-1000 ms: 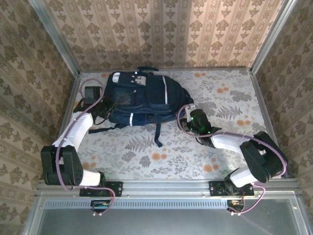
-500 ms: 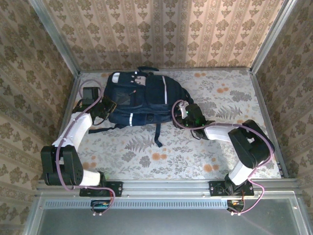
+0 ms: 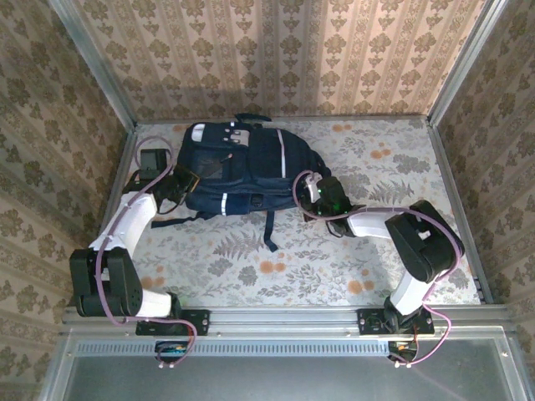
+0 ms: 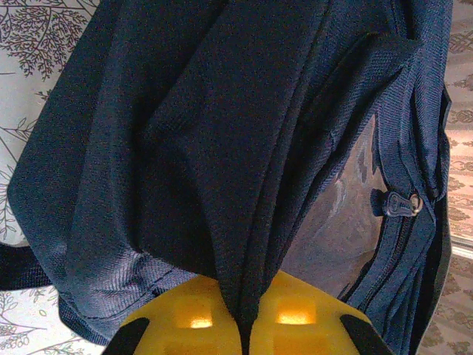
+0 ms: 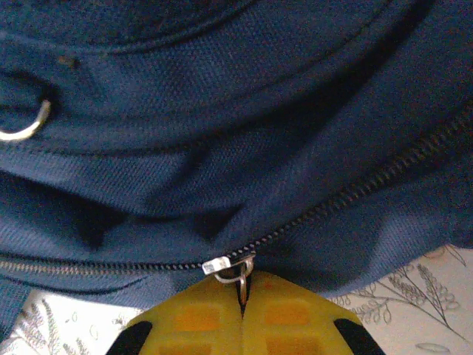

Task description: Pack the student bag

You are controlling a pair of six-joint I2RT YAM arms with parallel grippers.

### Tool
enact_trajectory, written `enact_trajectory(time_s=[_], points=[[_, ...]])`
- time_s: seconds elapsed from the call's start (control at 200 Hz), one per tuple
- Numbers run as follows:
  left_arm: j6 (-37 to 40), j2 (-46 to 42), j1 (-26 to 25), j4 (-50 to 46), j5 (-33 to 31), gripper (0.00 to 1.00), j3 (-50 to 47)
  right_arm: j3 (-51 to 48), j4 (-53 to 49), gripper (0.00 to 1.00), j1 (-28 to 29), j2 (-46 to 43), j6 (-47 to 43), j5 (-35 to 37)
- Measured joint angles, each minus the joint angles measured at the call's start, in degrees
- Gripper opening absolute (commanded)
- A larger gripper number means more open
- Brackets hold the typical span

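The student bag [image 3: 251, 167], dark navy with thin white stripes, lies flat at the back left of the table. My left gripper [image 3: 185, 185] is at its left edge, shut on a raised fold of the bag's fabric [image 4: 244, 244] between the yellow fingers [image 4: 185, 318]. A clear plastic pocket [image 4: 340, 222] and a zipper tab [image 4: 403, 203] show to the right of that fold. At the bag's right edge, my right gripper [image 3: 303, 190] is shut on the metal zipper pull [image 5: 239, 275], which hangs from the slider [image 5: 220, 264] on a closed zipper line.
A dark strap [image 3: 269, 227] trails from the bag toward the table's front. Metal frame rails [image 3: 117, 167] and patterned walls close in the left, back and right sides. The floral tablecloth [image 3: 251, 267] lies bare in front of and right of the bag.
The right arm has swung left to the bag's right edge and its gripper has shut on the zipper pull. The left gripper holds its fold as before.
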Motion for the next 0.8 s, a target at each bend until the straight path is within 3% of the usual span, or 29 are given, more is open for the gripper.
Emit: enact_trajectory(time_s=[0.05, 0.095, 0.195, 0.295, 0.515, 0.8], points=[[0.00, 0.28, 0.00, -0.13, -0.02, 0.01, 0.17, -1.60, 0.35, 0.00, 0.48, -1.90, 0.02, 0.02], [0.17, 0.85, 0.00, -0.68, -0.07, 0.12, 0.83, -2.91, 0.61, 0.00, 1.14, -3.61, 0.04, -0.07], [1.31, 2.54, 0.04, -2.08, -0.76, 0.48, 3.43, -6.14, 1.49, 0.00, 4.04, -7.69, 0.02, 0.13], [1.90, 2.67, -0.07, -4.24, -2.36, 0.60, 5.95, -9.31, 1.60, 0.00, 8.96, -11.50, 0.09, 0.07], [0.07, -4.44, -0.81, -8.22, -3.52, 0.61, 3.67, -11.58, 2.29, 0.00, 18.71, -14.67, 3.50, 0.28], [-6.84, -23.43, -8.50, -10.12, -2.89, 0.55, -13.99, -9.25, 5.42, 0.00, 26.25, -10.49, 8.87, 2.12]])
